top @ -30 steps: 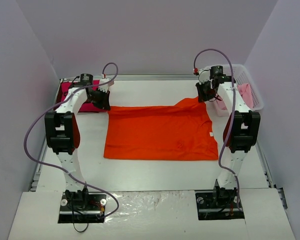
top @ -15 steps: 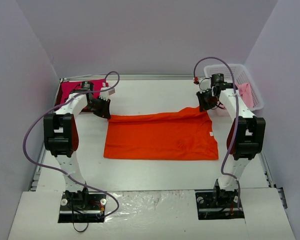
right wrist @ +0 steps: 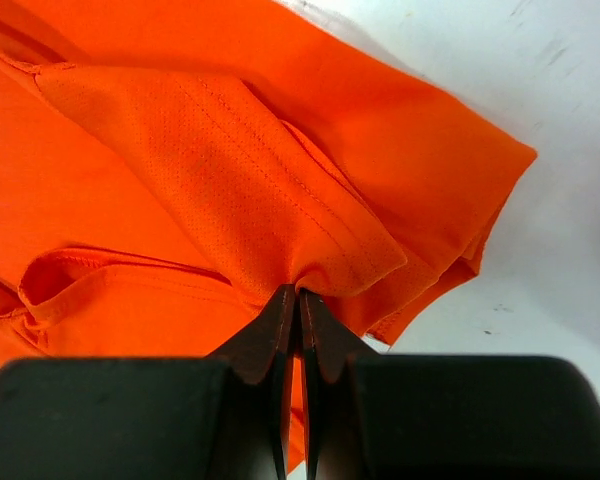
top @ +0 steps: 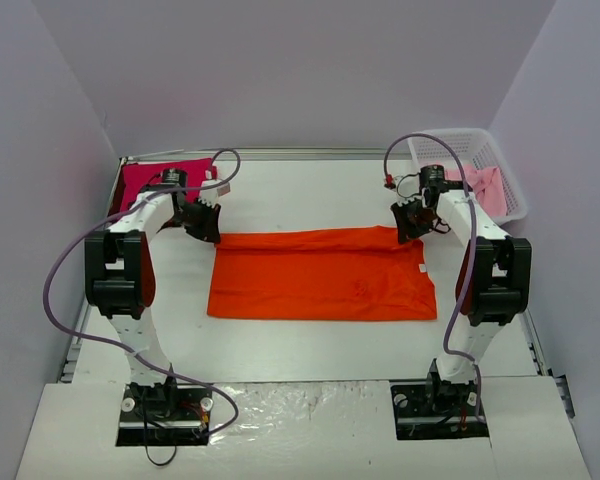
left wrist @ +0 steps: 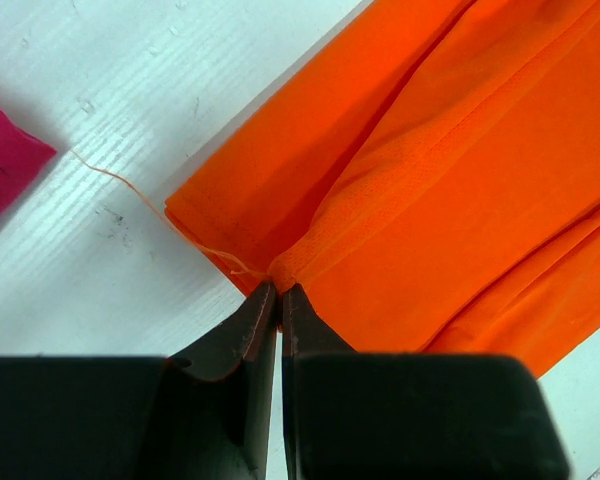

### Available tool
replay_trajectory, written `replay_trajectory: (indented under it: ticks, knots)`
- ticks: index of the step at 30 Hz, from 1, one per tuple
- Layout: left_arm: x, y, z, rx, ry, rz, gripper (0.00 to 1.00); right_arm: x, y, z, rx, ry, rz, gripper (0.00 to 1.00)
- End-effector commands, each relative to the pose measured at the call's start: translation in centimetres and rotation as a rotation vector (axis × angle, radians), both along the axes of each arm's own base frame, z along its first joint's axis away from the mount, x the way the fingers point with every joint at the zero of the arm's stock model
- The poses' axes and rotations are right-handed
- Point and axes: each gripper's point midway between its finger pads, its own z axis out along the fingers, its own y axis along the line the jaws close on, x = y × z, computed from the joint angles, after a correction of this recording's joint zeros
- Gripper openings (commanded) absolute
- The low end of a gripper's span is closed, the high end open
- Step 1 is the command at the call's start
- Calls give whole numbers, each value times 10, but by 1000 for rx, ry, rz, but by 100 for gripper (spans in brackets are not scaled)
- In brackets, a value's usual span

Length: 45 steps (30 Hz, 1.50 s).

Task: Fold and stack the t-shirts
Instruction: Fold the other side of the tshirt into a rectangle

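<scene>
Left gripper (left wrist: 278, 290) pinched on orange t-shirt (top: 320, 275), far-left corner. Right gripper (right wrist: 297, 293) pinched on its far-right corner. Shirt lies flat, mid-table (top: 300, 200). Magenta t-shirt (top: 145, 180) at 10 o'clock. Pale pink t-shirt (top: 492, 188) in basket (top: 460, 145), 2 o'clock.

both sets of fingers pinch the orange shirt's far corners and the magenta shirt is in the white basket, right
Not quite: the magenta shirt lies on the table at the far left corner, and the white basket holds a pale pink shirt, as the top external view shows. The left fingers and right fingers do pinch far corners of the orange shirt.
</scene>
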Motion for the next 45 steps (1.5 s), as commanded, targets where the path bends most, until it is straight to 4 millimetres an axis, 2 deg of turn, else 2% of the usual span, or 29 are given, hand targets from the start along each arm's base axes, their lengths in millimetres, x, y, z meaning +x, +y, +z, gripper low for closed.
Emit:
replay_trajectory:
  ticks: [1, 21, 26, 29, 30, 33, 37, 41, 45]
  knots:
    - [-2, 1, 19, -11, -63, -27, 2, -11, 0, 2, 13, 10, 21, 0]
    - [-22, 2, -23, 47, 3, -73, 2, -42, 4, -52, 36, 170, 38, 0]
    - [-26, 2, -30, 78, 13, -93, 10, -44, 1, -62, 19, 197, 36, 16]
    - [-26, 2, -24, 79, -1, -95, 15, -42, 1, -56, 21, 185, 32, 21]
    - [-27, 2, -21, 79, -6, -95, 18, -41, 2, -53, 23, 179, 31, 26]
    - [-26, 1, -3, 75, -29, -101, 20, -41, 4, -38, 34, 158, 39, 30]
    - [-25, 0, 26, 71, -77, -106, 22, -37, 8, -10, 57, 122, 60, 34]
    - [-29, 1, 46, 73, -98, -105, 24, -38, 11, 13, 70, 87, 73, 36]
    - [-36, 4, 63, 84, -123, -105, 30, -45, 13, 24, 78, 86, 97, 40]
